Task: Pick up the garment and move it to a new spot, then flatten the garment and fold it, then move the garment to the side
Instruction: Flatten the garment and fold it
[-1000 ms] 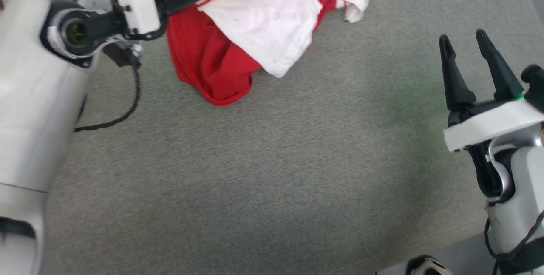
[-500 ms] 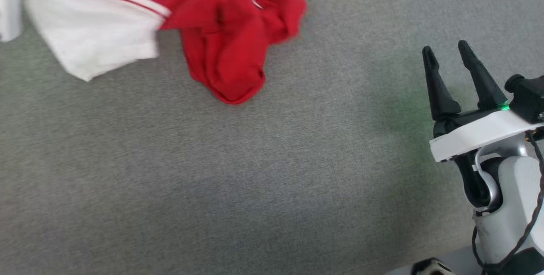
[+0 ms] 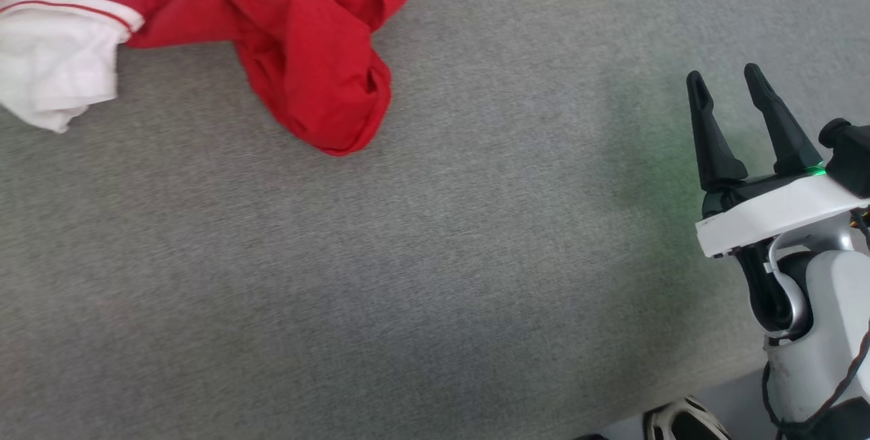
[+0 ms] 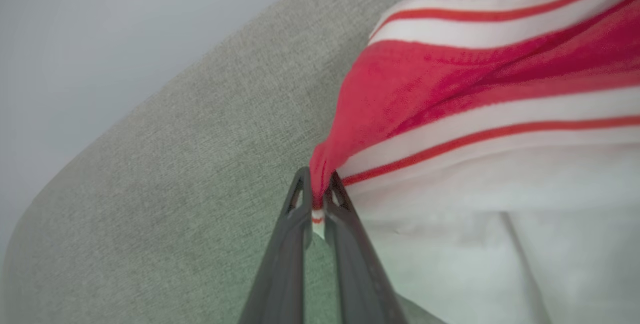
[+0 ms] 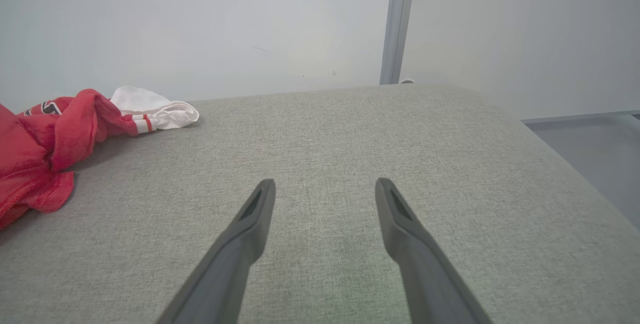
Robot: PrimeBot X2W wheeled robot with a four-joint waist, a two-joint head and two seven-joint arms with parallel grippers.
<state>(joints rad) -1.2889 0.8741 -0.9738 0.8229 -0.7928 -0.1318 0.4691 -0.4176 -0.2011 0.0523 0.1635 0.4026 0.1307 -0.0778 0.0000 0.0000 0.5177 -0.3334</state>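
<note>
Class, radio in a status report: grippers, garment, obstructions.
Left gripper shut on garment seam. Right gripper open, off it. Garment crumpled, nothing seen blocking.

A soft red T-shirt [image 3: 306, 66] with white short sleeves and red-and-white stripe trim lies crumpled on the grey fabric-covered tabletop [image 3: 435, 277], at its far left part. A rumpled red fold reaches nearest the tabletop's middle. One white sleeve is bunched at the left. The left gripper [image 4: 318, 176] pinches a striped seam, pulling the cloth taut there.

A grey fabric surface [image 3: 435, 256] lies before a pale wall [image 5: 200, 23] with a vertical strip [image 5: 395, 23].
</note>
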